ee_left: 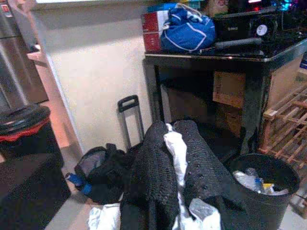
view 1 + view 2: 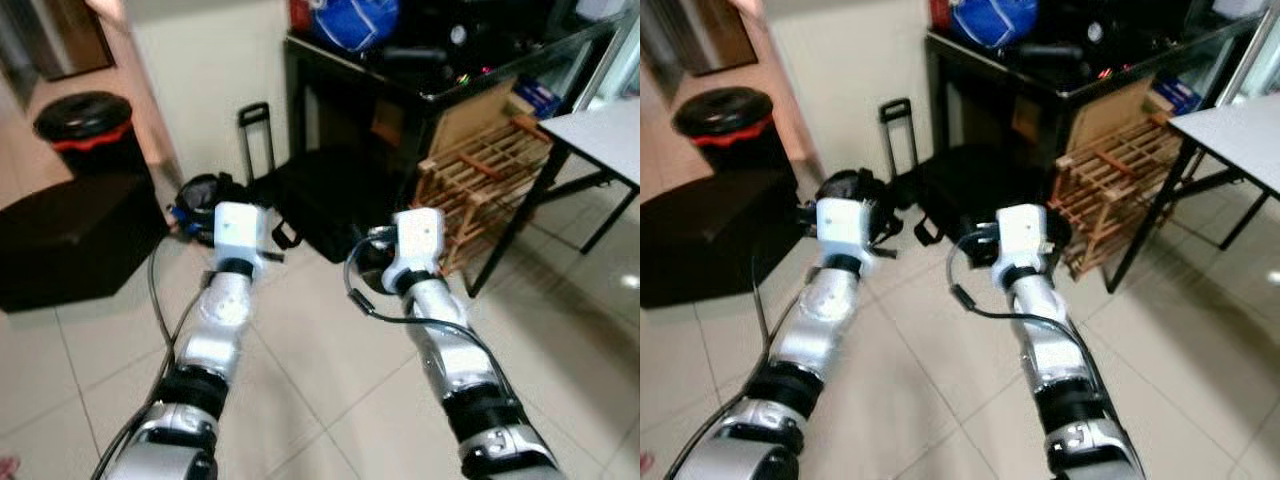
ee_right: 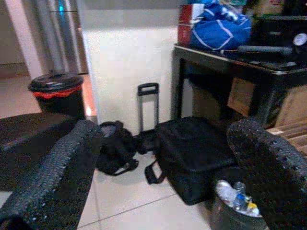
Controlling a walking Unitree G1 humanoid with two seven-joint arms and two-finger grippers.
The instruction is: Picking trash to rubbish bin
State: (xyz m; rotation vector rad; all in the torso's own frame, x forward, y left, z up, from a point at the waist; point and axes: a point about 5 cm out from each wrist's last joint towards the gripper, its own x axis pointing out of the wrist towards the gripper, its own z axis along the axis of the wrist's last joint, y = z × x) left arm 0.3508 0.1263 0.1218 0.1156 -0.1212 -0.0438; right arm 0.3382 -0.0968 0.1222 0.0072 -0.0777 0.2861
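White crumpled paper trash (image 1: 175, 153) sits clamped between the two black fingers (image 1: 153, 167) of the left gripper (image 1: 175, 163), its jaws clenched on the scrap, with more of the paper bulging out below the fingers. Ahead of these jaws and off to the side of the red-banded black lidded bin (image 2: 85, 128), a dark backpack (image 1: 103, 172) slumps against a cream wall (image 1: 96, 76), next to the upright handle of a black trolley case (image 2: 330, 200). Just beyond the same jaws, toward the robot's right, stands the open black rubbish bin (image 1: 261, 184), holding plastic bottles and wrappers (image 1: 256, 181). The right gripper (image 3: 163, 167) hangs with its jaws released and spread wide, nothing between its fingers (image 3: 62, 172); the trolley case lies on the tiled floor (image 2: 320, 370) straight ahead of it, the rubbish bin near its one finger. Behind the bin, a black worktop (image 2: 420, 80) carries a blue bag (image 1: 187, 28), and a wooden slatted rack (image 2: 480, 175) leans beside it. Farther right stands a pale folding table (image 2: 600, 135).
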